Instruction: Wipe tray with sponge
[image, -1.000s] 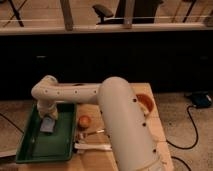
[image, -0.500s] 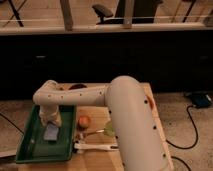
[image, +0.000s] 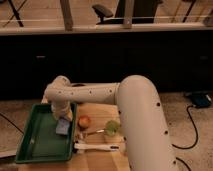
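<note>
On the left part of the light wooden table, the large green rectangular plastic tray with its raised rim was laid flat, its long side running away from the camera. Inside the tray, close to its right rim and toward the far end, the small flat blue-grey rectangular sponge was seen lying against the tray floor. Directly above the sponge, the gripper at the end of the white perforated arm was pointed downward; how the gripper was set on the pad could not be told, as that part was hidden by the wrist and the sponge. The arm was bent sharply at a rounded joint above the tray's far right corner, and its thick upper segment was stretched across the table toward the lower right. Just beside the tray's right rim, a small round reddish-orange fruit was placed on the wood. Further right, a pale green rounded object was partly covered by the arm. Near the table's front edge, a long white utensil was laid crosswise.
</note>
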